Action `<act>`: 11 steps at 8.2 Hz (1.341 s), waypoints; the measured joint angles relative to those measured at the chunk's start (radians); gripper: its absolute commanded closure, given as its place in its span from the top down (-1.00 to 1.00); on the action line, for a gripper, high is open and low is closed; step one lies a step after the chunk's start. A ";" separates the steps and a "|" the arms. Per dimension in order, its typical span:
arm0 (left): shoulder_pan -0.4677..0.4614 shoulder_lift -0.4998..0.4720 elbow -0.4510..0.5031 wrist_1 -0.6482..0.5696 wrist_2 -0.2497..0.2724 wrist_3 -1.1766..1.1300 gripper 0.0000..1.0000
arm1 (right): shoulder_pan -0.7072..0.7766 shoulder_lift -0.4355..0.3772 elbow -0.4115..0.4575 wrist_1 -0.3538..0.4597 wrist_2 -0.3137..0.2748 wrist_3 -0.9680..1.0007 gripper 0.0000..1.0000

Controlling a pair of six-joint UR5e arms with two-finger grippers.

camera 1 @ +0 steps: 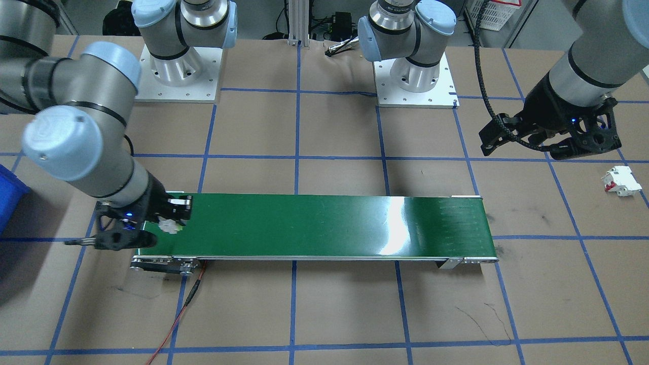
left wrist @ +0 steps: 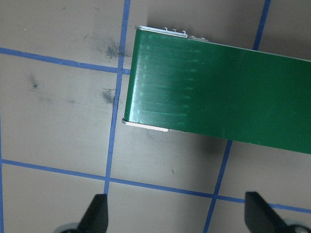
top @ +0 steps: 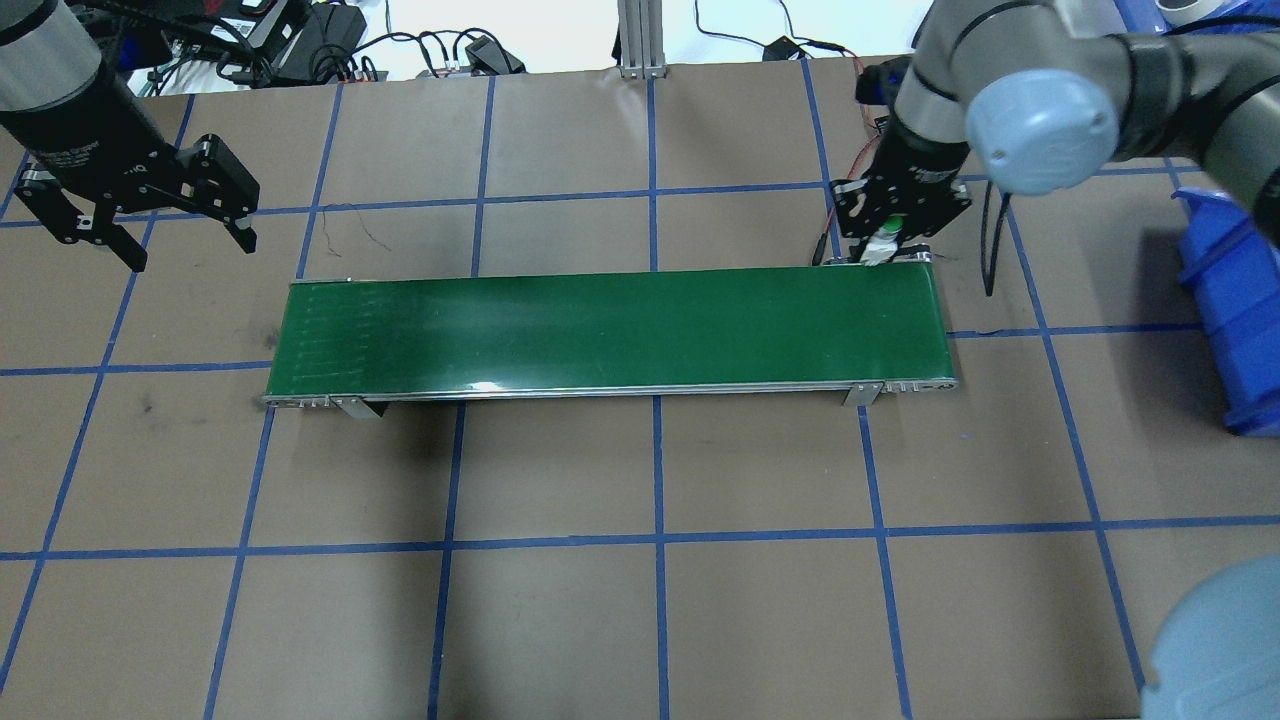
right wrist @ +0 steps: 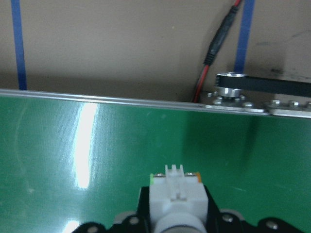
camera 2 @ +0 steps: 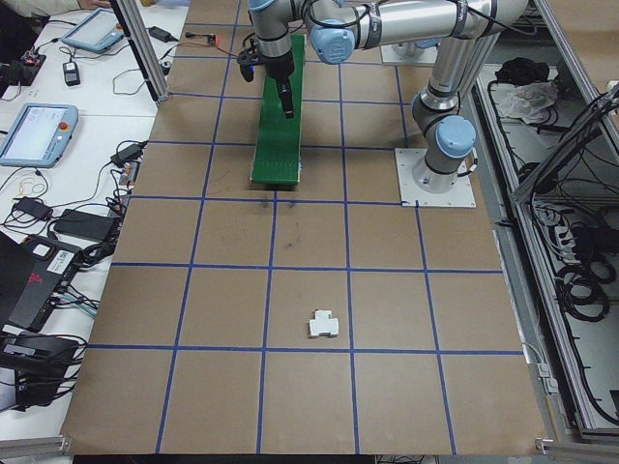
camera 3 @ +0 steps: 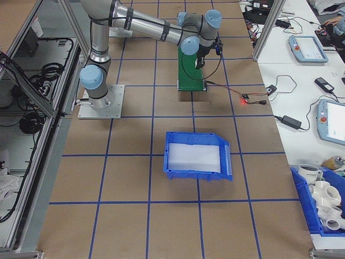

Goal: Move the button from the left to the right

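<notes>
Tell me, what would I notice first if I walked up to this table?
Probably the long shiny green conveyor belt lying across the middle of the brown table with blue tape lines. At the belt's right end, the right arm's black tool is pinching a small green-capped, white-bodied button just above the belt. The left arm's black tool hangs open and empty off the belt's other end.

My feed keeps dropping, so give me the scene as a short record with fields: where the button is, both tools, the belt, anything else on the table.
button: held in the right tool, over the belt's right end
right tool: shut on the button, at the belt's far edge
left tool: open, empty, above the table beyond the belt's left end
belt: green, nothing lying on it
other: white part with red marks on the table at the robot's left; blue bin at its right
</notes>
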 measured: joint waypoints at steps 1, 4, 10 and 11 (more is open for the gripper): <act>0.000 0.000 -0.001 0.003 0.000 0.000 1.00 | -0.081 -0.035 -0.020 0.037 -0.007 -0.041 -1.00; 0.000 0.000 -0.002 0.008 0.000 0.000 1.00 | -0.355 -0.131 -0.037 0.104 -0.094 -0.271 -1.00; 0.000 0.001 -0.005 0.017 0.002 0.000 1.00 | -0.791 -0.091 -0.097 0.119 -0.136 -0.693 -1.00; 0.000 0.001 -0.006 0.018 0.002 0.000 1.00 | -0.805 -0.038 -0.126 0.098 -0.133 -0.704 -1.00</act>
